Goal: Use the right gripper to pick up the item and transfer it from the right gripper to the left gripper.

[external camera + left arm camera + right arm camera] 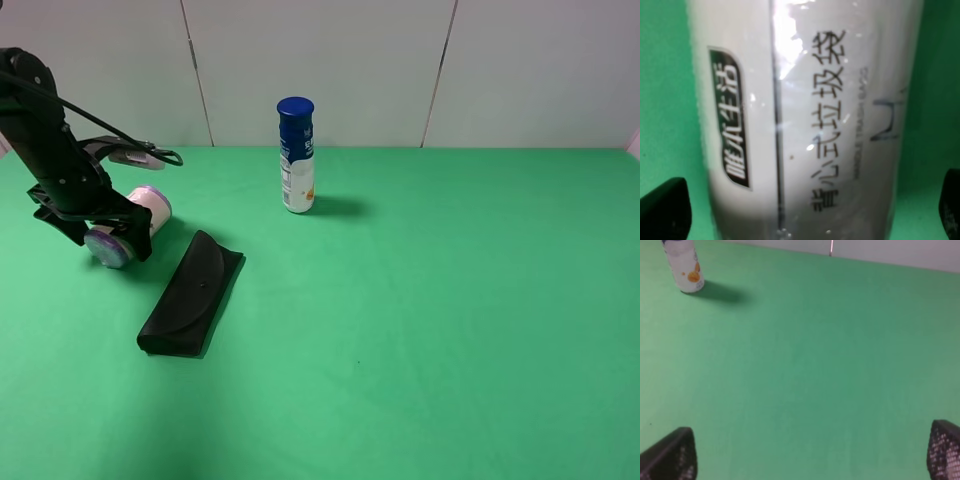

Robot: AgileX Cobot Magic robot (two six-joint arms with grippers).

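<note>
Green cloth covered the table [450, 330], with pale wall panels behind its far edge. Near the left edge, the left gripper [118, 232] sat low over the cloth with the item [135, 222] between its fingers. In the left wrist view the finger pads [664, 210] stood out to either side of the cream body with green showing in the gaps, so the jaws looked released and spread wide, bracketing the canister rather than squeezing it. The item [805, 120] lay on its side, or close to it. Its long axis ran from the purple bottom rim at the near-left end toward the purple lid at the far-right end, across the line between the fingers. Whether it rested fully on the cloth or was partly propped by the gripper could not be told.

Just beside it, toward the near edge, lay the case [191, 292], and farther off near the far edge stood the bottle [296, 155].

The right gripper [810, 460] was out of the high view; its own camera showed both tips wide apart with only bare cloth between them, holding nothing. The left arm was plainly the nearer one, and I judged the release to be finished or finishing.
</note>
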